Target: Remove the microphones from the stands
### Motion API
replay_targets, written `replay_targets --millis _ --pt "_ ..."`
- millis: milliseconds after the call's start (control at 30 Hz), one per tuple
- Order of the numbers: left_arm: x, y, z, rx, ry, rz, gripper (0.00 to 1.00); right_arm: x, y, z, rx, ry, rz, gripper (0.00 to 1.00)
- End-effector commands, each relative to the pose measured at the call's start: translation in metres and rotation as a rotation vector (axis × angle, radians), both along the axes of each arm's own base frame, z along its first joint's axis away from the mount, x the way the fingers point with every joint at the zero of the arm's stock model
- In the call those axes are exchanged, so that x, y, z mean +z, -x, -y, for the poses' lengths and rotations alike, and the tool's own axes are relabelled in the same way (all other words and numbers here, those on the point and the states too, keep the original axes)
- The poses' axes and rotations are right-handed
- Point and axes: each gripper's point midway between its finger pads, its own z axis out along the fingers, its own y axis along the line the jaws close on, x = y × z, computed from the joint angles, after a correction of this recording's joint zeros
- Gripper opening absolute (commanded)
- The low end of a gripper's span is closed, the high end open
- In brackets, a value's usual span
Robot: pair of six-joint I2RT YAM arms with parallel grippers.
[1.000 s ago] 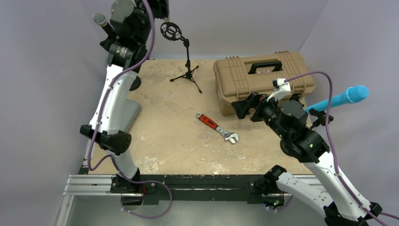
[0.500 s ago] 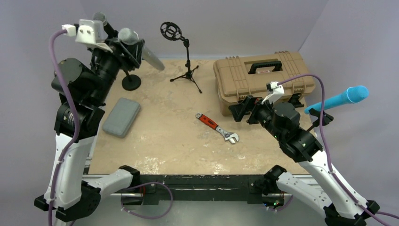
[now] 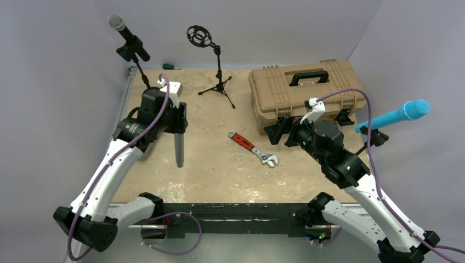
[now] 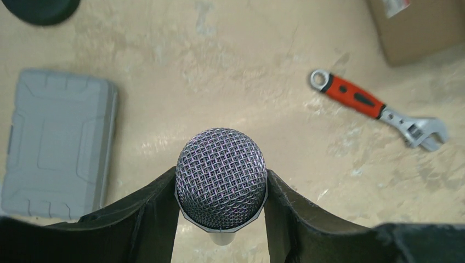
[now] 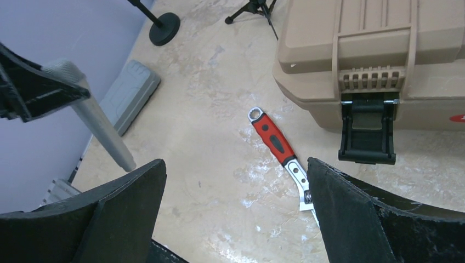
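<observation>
My left gripper (image 3: 179, 118) is shut on the mesh head of a grey microphone (image 3: 179, 149), which hangs handle-down above the table left of centre. In the left wrist view the head (image 4: 221, 178) sits tight between both fingers (image 4: 148, 219). The right wrist view shows its grey handle (image 5: 103, 133). An empty shock-mount tripod stand (image 3: 218, 66) is at the back. A black microphone (image 3: 123, 30) sits on a stand at the back left. A blue microphone (image 3: 395, 115) sits on a stand at the right. My right gripper (image 3: 278, 130) is open and empty by the toolbox.
A tan toolbox (image 3: 304, 90) stands at the back right. A red-handled wrench (image 3: 253, 148) lies mid-table. A grey case (image 4: 55, 148) lies at the left, under my left arm. A round stand base (image 5: 164, 28) is behind it. A small green screwdriver (image 3: 169, 66) lies at the back.
My left arm has swung down from high at the back left to over the table, and the grey microphone now hangs vertical. My right gripper has shifted slightly left.
</observation>
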Motion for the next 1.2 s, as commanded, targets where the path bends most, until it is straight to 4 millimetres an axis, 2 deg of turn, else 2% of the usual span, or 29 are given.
replay_targets --millis 0,67,233,367,533,667,867,1067,1167 --pt "-0.050 0.003 -0.013 0.084 -0.032 -0.164 0.00 0.005 0.000 -0.009 0.038 -0.031 0.028 0.99" --pt "-0.073 0.001 -0.013 0.096 -0.027 -0.244 0.00 0.003 0.000 -0.009 0.037 -0.026 0.020 0.99" --pt "-0.130 -0.002 -0.035 0.191 -0.148 -0.436 0.00 0.001 0.001 -0.005 0.021 -0.023 0.012 0.99" --pt "-0.166 -0.003 -0.033 0.167 -0.165 -0.488 0.00 -0.002 0.002 -0.005 0.017 -0.029 0.007 0.99" --pt "-0.180 -0.004 -0.045 0.183 -0.254 -0.543 0.00 -0.005 0.000 -0.006 0.019 -0.021 -0.005 0.99" --pt "-0.189 -0.003 -0.046 0.179 -0.280 -0.586 0.01 -0.005 0.000 -0.007 0.018 -0.030 -0.004 0.99" --pt "-0.208 0.000 -0.039 0.158 -0.268 -0.665 0.17 -0.006 0.003 -0.005 0.016 -0.033 -0.005 0.99" --pt "-0.222 0.002 -0.036 0.166 -0.277 -0.742 0.28 0.001 0.008 0.006 -0.016 -0.038 0.008 0.99" --pt "-0.226 0.002 -0.033 0.159 -0.263 -0.763 0.41 0.002 0.009 0.008 -0.025 -0.047 0.015 0.99"
